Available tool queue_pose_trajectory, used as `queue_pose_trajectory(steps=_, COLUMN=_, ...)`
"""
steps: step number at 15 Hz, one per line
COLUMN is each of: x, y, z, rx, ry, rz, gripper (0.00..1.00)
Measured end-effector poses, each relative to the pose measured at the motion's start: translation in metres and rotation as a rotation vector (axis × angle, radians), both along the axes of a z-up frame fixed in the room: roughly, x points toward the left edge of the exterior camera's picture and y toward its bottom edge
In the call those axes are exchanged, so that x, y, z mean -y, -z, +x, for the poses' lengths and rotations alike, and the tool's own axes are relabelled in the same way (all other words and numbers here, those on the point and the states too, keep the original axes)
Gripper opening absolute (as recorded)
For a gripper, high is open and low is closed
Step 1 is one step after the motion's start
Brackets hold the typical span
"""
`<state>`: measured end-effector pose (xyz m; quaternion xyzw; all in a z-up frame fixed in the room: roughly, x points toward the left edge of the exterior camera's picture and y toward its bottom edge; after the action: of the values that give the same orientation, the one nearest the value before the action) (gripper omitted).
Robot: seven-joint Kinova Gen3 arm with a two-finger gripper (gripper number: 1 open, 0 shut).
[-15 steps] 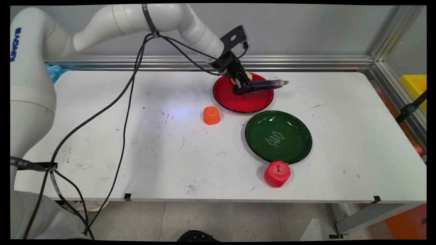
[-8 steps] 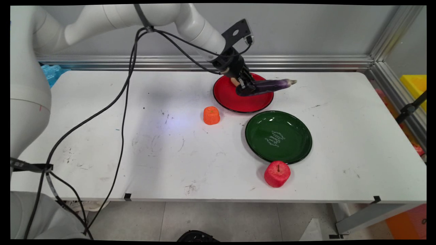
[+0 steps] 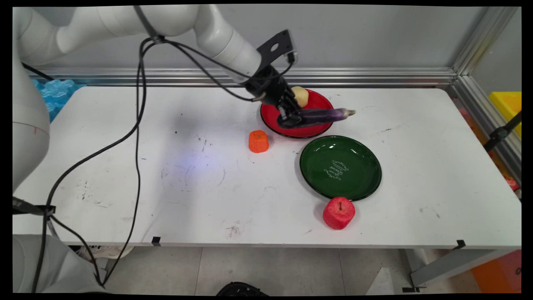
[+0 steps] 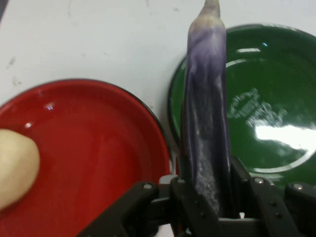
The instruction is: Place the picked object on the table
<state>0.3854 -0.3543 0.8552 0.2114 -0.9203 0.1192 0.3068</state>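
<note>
End effector (image 3: 288, 118) clamping eggplant (image 3: 327, 115) above red plate (image 3: 275, 116)

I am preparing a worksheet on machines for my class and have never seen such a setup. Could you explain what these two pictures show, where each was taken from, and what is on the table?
This is a white robot arm with a black gripper at its end, working over a white table. The main view looks down across the table from a fixed camera. The hand view comes from a camera on the arm's hand, looking along its fingers.

The fingers are shut on a long purple eggplant, held above a red plate. A pale, potato-like item lies on that plate. Nearby sit an empty green plate, a red apple at its near edge, and a small orange item left of the red plate.
</note>
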Motion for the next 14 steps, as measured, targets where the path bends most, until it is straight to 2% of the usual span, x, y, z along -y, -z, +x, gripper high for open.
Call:
queue_pose_trajectory(steps=9, x=-0.055, y=0.019, z=0.037, rx=0.056, ry=-0.001, rz=0.044, gripper=0.00)
queue_pose_trajectory(steps=14, x=-0.072, y=0.034, z=0.054, rx=0.083, ry=-0.014, rz=0.075, gripper=0.00)
